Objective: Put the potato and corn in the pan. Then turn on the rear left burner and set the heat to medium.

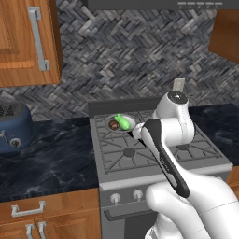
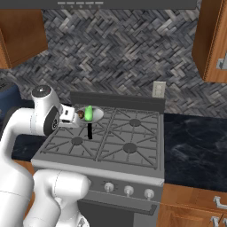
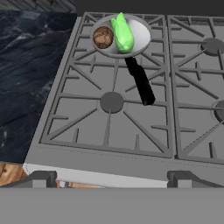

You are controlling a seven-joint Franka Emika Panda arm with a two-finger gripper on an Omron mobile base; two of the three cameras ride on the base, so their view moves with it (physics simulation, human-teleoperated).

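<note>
Both vegetables, we see: potato [image 3: 103,37] and corn [image 3: 123,34] in the pan [image 3: 141,37]. Our gripper [image 3: 111,179] hangs over the stove's front edge, fingers apart.

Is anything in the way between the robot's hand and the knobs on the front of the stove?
Nothing visible is. The potato and corn already lie in the pan at the rear left. The open gripper hangs over the stove's front edge, and the knobs sit uncovered just below.

The potato [image 3: 103,37] and corn [image 3: 123,34] lie side by side in the pan [image 3: 141,37].
</note>
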